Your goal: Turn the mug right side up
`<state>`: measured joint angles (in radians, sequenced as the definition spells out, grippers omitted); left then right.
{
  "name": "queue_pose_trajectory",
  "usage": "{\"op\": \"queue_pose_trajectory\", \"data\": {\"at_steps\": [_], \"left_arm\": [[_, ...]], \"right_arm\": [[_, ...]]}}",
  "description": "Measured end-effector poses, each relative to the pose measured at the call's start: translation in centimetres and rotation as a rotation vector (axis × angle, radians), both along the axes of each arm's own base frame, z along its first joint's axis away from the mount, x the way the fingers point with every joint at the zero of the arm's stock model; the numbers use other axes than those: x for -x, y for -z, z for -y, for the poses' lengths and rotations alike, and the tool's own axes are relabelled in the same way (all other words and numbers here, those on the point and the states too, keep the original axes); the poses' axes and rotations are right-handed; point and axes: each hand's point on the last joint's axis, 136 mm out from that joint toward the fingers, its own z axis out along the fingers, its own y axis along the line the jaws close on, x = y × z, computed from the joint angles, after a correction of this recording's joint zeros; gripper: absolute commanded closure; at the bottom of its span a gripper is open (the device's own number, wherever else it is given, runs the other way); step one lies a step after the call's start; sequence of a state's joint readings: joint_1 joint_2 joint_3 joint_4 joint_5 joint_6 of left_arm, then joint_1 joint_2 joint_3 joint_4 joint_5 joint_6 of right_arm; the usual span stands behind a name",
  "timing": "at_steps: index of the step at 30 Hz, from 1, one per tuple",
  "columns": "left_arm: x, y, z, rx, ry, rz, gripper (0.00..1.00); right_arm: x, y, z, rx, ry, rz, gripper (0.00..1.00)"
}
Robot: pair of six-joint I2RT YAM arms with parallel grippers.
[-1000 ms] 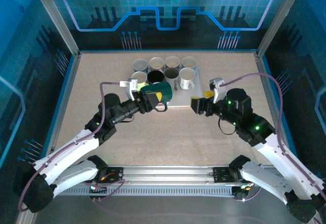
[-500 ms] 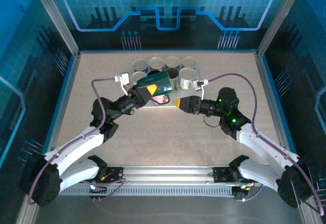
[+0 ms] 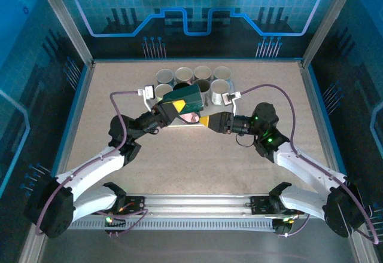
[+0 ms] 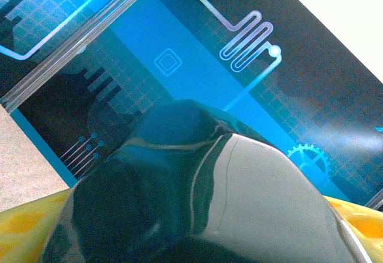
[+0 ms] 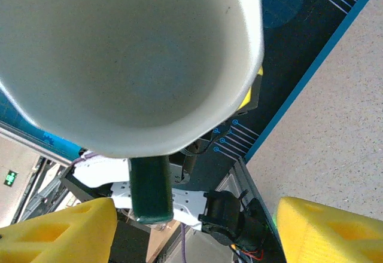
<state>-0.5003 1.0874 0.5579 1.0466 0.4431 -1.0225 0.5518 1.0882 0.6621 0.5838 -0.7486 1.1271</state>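
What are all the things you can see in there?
green mug: one, dark green with a white inside, held up tipped over the tray's front
other mugs: eight show, pale grey or white, one dark, on the tray
tray: one, grey, back middle of the table
table: one, sandy speckled
walls: blue patterned, around the table
left gripper: one, yellow fingers, shut on the green mug
right gripper: one, yellow fingers, open at the mug's mouth
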Motion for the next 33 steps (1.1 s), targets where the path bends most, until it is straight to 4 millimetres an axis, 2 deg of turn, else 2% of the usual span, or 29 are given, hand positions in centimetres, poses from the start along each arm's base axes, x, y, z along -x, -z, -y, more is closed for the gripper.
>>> {"op": "queue_pose_trajectory", "data": {"at_steps": [7, 13, 21, 24, 28, 33], "left_arm": [[0.3, 0.7, 0.7, -0.011, 0.020, -0.013, 0.41], [0.9, 1.4, 1.4, -0.030, 0.027, -0.005, 0.41], [0.5, 2.1, 1.4, -0.033, -0.029, -0.005, 0.39], [0.6, 2.2, 1.3, -0.029, -0.033, -0.011, 0.26], [1.1, 2.8, 1.1, -0.057, -0.047, -0.012, 0.01], [3.2, 3.4, 0.2, -0.140, -0.065, -0.006, 0.01]], "right_arm": [[0.1, 0.6, -1.1, 0.001, -0.025, -0.019, 0.40], [0.2, 0.3, -1.7, -0.017, -0.042, -0.020, 0.54], [0.1, -0.3, -1.9, -0.059, -0.054, -0.022, 0.91], [0.2, -0.2, -1.9, -0.062, -0.055, -0.020, 0.99], [0.6, 0.2, -1.9, -0.052, -0.071, -0.029, 1.00], [1.0, 0.4, -0.7, -0.006, -0.035, -0.034, 1.00]]}}
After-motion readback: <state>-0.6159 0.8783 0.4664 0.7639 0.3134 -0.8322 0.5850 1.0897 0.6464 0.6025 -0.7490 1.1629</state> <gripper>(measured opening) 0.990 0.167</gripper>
